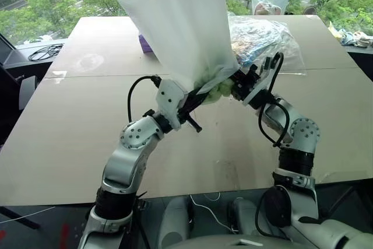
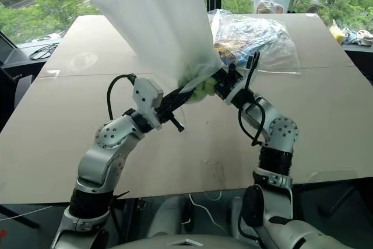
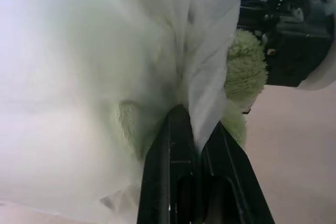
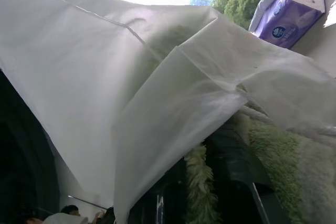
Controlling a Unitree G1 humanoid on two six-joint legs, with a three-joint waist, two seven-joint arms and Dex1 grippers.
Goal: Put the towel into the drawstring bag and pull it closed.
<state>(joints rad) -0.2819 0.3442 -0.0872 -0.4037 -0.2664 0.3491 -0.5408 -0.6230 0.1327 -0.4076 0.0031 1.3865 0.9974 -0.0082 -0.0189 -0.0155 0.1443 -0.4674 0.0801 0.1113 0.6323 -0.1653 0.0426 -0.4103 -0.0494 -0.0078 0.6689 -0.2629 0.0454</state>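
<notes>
The white drawstring bag stands upward above the table, its mouth low between my two grippers. My left gripper is shut on the fabric at the mouth; in the left wrist view its black fingers pinch a fold of the bag. The fluffy light-green towel bulges out of the mouth, partly inside the bag. My right gripper meets it from the right, shut on the towel under the bag's edge. A white cord is visible at the mouth, beside the towel.
A large clear plastic bag full of items lies on the tan table behind my right gripper. A purple tissue pack sits behind the pouch. A black cable lies at the far left.
</notes>
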